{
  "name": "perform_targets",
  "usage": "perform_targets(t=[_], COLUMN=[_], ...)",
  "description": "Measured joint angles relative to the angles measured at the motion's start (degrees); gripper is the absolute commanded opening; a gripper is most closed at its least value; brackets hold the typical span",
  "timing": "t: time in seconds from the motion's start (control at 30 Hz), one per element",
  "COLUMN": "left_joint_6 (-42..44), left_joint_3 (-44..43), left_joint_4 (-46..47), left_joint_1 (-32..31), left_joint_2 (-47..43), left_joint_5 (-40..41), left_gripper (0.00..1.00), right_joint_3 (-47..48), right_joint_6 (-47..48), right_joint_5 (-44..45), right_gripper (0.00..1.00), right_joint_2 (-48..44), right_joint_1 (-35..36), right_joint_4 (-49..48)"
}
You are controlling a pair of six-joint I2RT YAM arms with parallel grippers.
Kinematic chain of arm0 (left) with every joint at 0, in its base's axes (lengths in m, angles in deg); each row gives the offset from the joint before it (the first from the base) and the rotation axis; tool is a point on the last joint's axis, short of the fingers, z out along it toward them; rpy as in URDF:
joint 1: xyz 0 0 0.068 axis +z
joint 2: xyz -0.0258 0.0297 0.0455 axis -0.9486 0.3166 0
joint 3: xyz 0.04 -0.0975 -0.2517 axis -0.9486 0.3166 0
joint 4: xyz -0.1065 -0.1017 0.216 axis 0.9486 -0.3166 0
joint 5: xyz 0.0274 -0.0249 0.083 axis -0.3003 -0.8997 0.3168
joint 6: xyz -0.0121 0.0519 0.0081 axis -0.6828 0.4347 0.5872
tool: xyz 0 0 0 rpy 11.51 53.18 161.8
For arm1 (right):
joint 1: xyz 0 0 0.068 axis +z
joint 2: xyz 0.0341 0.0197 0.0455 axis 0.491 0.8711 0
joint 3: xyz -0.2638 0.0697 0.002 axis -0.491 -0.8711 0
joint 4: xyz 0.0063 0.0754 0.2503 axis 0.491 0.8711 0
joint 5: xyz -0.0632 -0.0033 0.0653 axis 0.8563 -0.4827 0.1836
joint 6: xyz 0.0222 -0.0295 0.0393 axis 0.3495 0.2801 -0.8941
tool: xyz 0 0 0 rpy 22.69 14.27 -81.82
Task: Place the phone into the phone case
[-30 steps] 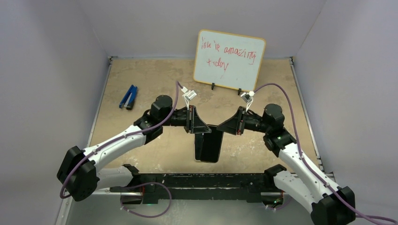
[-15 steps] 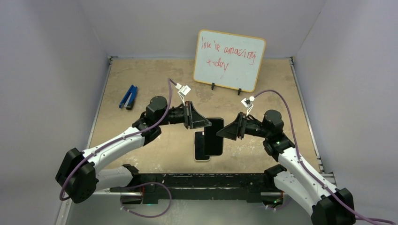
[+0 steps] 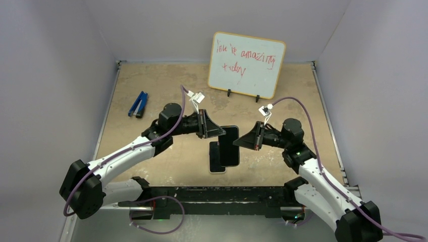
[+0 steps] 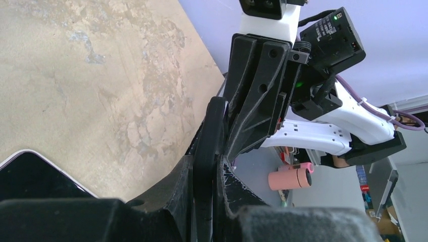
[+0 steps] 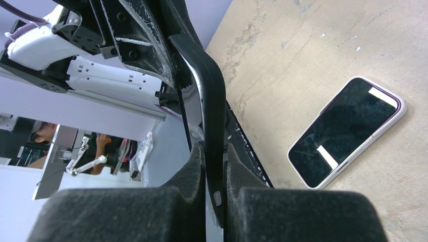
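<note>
A black phone case (image 3: 229, 146) hangs in the air at the table's middle, held by both grippers. My left gripper (image 3: 221, 132) is shut on its upper left edge, and my right gripper (image 3: 241, 142) is shut on its right edge. The case shows edge-on in the left wrist view (image 4: 212, 131) and in the right wrist view (image 5: 212, 85). The phone (image 3: 216, 160), dark-screened with a pale rim, lies flat on the table below, its right part hidden by the case. It shows fully in the right wrist view (image 5: 348, 128), and its corner shows in the left wrist view (image 4: 30, 176).
A whiteboard (image 3: 247, 64) with red writing stands at the back. A blue tool (image 3: 138, 104) lies at the far left. A black rail (image 3: 222, 194) runs along the near edge between the arm bases.
The case has moved a little away from the near edge, uncovering more of the phone. In the last half second it barely moved.
</note>
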Motion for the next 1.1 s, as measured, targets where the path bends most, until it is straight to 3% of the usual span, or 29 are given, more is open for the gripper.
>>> perform_targets(t=[0.17, 0.23, 0.37, 0.63, 1.1], left_joint_6=[-1.22, -2.6, -7.67, -14.01, -17.75], left_joint_3=[0.98, 3.3, 8.55, 9.84, 10.86], left_joint_4=[1.57, 3.58, 8.7, 18.84, 25.75], left_joint_1=[0.22, 1.33, 6.62, 10.78, 10.78], left_joint_2=[-0.42, -1.49, -2.62, -1.46, -0.92], left_joint_5=[-0.39, -0.57, -0.83, -2.19, -3.17], left_gripper=[0.0, 0.0, 0.0, 0.0, 0.0], right_joint_3=[-0.87, -1.7, -3.82, -5.31, -5.86], right_joint_6=[-0.98, -1.88, -3.15, -4.42, -9.49], right_joint_5=[0.76, 1.25, 1.22, 0.02, -1.2], right_gripper=[0.5, 0.6, 0.7, 0.76, 0.59], right_joint_2=[0.28, 0.24, 0.24, 0.83, 5.29], right_joint_1=[0.17, 0.0, -0.24, -0.24, -0.15], right_joint_4=[-1.79, -2.56, -3.26, -4.76, -13.11])
